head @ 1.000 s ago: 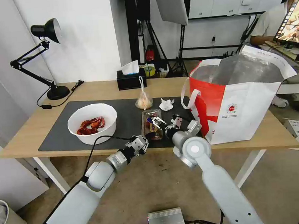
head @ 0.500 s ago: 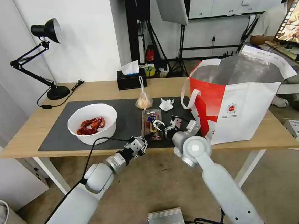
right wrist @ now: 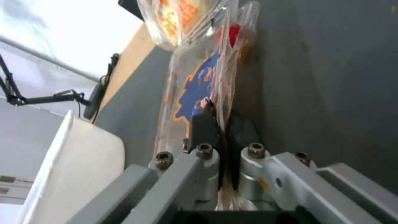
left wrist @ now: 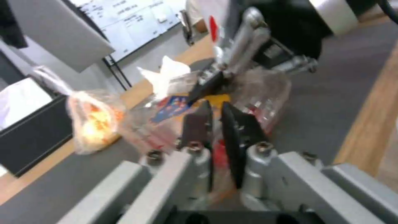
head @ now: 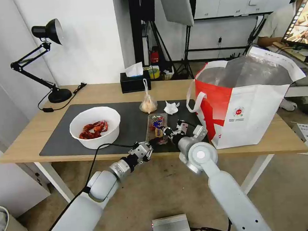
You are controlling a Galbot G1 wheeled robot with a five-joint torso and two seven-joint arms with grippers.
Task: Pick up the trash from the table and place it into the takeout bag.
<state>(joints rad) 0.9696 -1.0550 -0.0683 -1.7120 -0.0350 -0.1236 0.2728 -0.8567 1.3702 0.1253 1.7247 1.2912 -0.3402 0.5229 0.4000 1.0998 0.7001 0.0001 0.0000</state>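
Clear plastic tray (head: 157,128) lies on the grey mat (head: 59,137) near the table's (head: 27,136) front edge, between the bowl (head: 95,127) and the bag (head: 247,102). Only the right hand (right wrist: 219,124) pinches its rim, on one edge; left hand (left wrist: 215,124) is opening at the near end. Such thin plastic could flex and slip out, or the lid spring open and spill scraps. Both arms reach low and forward from below the table edge.

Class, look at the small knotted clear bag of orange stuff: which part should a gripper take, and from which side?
Grip the twisted neck above the knotted clear bag, coming from above. The bag stands upright on the dark grey mat; its neck is thin and free, while its bulging body looks soft.
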